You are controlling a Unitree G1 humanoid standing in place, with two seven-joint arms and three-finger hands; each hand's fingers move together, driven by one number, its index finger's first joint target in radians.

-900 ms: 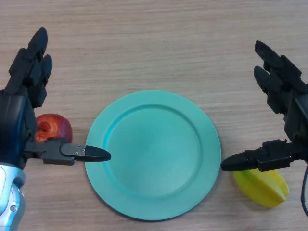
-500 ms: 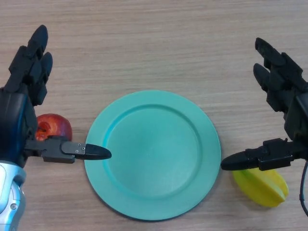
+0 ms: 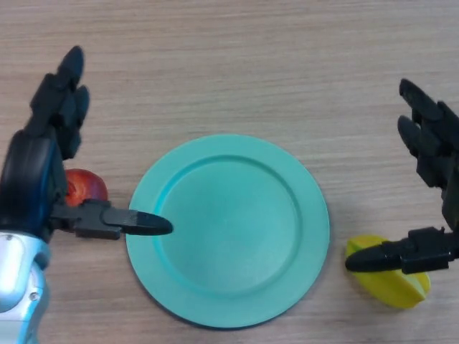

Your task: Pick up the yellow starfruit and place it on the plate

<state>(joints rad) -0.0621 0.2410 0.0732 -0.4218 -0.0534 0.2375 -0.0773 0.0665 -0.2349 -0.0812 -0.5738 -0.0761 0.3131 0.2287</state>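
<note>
The yellow starfruit (image 3: 391,281) lies on the wooden table at the lower right, just right of the teal plate (image 3: 228,229). My right hand (image 3: 437,193) is open above it, fingers pointing away, and its thumb crosses over the fruit's top. My left hand (image 3: 39,172) is open at the left, its thumb tip reaching over the plate's left rim. The plate holds nothing.
A red apple (image 3: 87,188) sits left of the plate, partly hidden under my left hand. The wooden table (image 3: 229,64) stretches bare beyond the plate.
My right hand has moved right and down, so its thumb now lies over the starfruit. My left hand has shifted slightly right.
</note>
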